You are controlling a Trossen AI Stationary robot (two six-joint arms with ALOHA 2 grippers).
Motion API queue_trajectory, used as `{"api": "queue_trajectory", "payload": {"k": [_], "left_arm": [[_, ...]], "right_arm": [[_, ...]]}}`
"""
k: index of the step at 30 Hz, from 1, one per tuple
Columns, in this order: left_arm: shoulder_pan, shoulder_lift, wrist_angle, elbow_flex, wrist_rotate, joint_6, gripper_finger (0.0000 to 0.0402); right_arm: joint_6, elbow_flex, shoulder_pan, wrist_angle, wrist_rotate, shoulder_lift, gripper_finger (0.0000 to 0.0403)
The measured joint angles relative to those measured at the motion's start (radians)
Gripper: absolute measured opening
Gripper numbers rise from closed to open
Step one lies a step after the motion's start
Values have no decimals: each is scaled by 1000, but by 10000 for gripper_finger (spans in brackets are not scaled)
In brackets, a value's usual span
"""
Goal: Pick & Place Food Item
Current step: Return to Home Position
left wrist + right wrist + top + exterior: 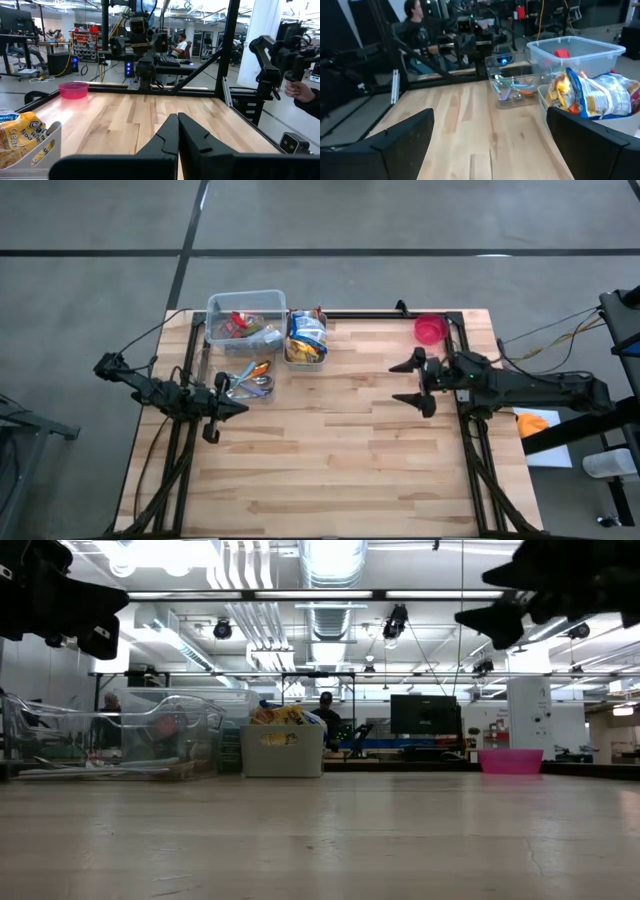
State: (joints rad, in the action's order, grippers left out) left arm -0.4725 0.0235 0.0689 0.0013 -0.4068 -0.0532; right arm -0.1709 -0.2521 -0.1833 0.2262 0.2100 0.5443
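While both arms hang above the desk (350, 450) with nothing in their grasp, the job looks all but wrapped up. The left pincer (238, 408) sits on the left side, fingers pressed together and empty, just beside the transparent bin (250, 385). And there are the spoons (255, 375), a coloured heap inside it. Over on the right, the right pincer (398, 383) floats with its fingers spread wide, holding nothing and pointing toward the middle of the desk. The pink bowl (431, 330) is near it at the back edge. Snack bags (306, 340) stand beside the big clear tub (245, 315) at the back-left.

What remains, I'd judge, is simply the retreat to rest, and that's where it could slip. The left pincer is the one to watch. It's so near the transparent bin that a sideways swing on the way out could clip the wall, shove the bin or spill the spoons. Lifting clear first would be safer. On the right, those wide-open fingers sweep a broader path, so a careless pull-back could catch the pink bowl or the black frame rail (478, 465). A person's hand (299, 91) shows beyond the desk's edge too, so a fast outward swing isn't welcome.
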Motion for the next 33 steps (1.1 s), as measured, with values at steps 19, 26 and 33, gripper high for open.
{"api": "queue_trajectory", "payload": {"k": [19,26,33], "left_arm": [[0,0,0,0,0,0,0],[0,0,0,0,0,0,0],[0,0,0,0,0,0,0]], "right_arm": [[-86,244,0,-29,61,-422,384],[-98,243,0,-58,61,-456,384],[-105,243,0,-54,60,-457,384]]}}
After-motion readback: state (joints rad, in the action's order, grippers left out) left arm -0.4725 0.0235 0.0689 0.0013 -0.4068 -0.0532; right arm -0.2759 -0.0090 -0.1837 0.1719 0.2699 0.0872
